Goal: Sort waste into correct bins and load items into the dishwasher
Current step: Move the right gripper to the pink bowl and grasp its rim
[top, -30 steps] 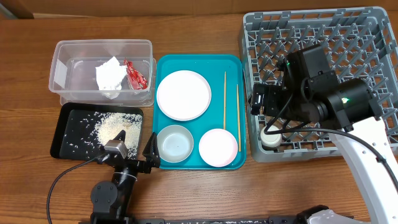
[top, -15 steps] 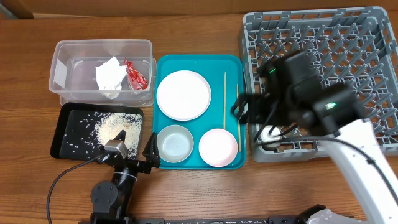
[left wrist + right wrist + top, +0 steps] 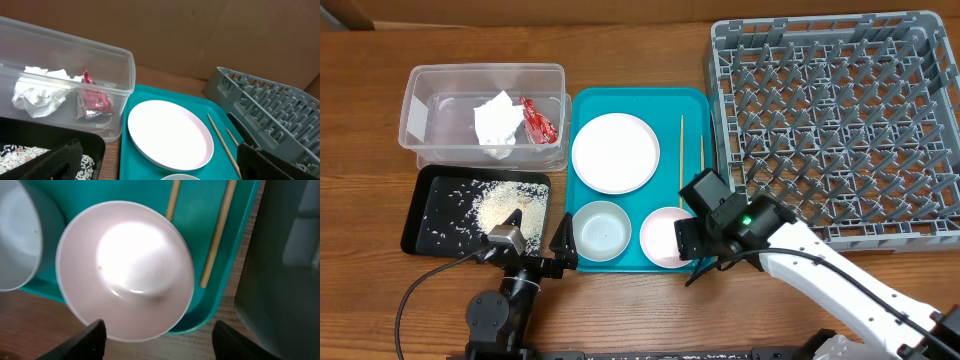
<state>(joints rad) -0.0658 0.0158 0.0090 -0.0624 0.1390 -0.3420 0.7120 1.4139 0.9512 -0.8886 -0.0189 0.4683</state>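
The white plate (image 3: 614,152), grey bowl (image 3: 600,230), pink bowl (image 3: 662,235) and two chopsticks (image 3: 682,160) lie on a teal tray (image 3: 585,100). My right gripper (image 3: 684,250) is open and empty, low over the pink bowl's (image 3: 125,270) near right rim, with its fingers (image 3: 160,342) apart. My left gripper (image 3: 535,255) is open and empty between the black tray (image 3: 420,215) and the teal tray, with its fingers (image 3: 160,170) wide. The napkin (image 3: 496,122) and red wrapper (image 3: 538,118) lie in the clear tub (image 3: 420,80). Rice (image 3: 498,205) lies in the black tray. The white cup is not in view.
The grey dish rack (image 3: 840,110) fills the right back of the table, and my right arm crosses its front left corner. The chopsticks (image 3: 217,240) lie near the teal tray's right rim. Bare wooden table runs along the front edge.
My right arm swung from above the rack's front left corner, left and forward, to the pink bowl. The cup seen in the rack earlier no longer shows. The left arm has not moved.
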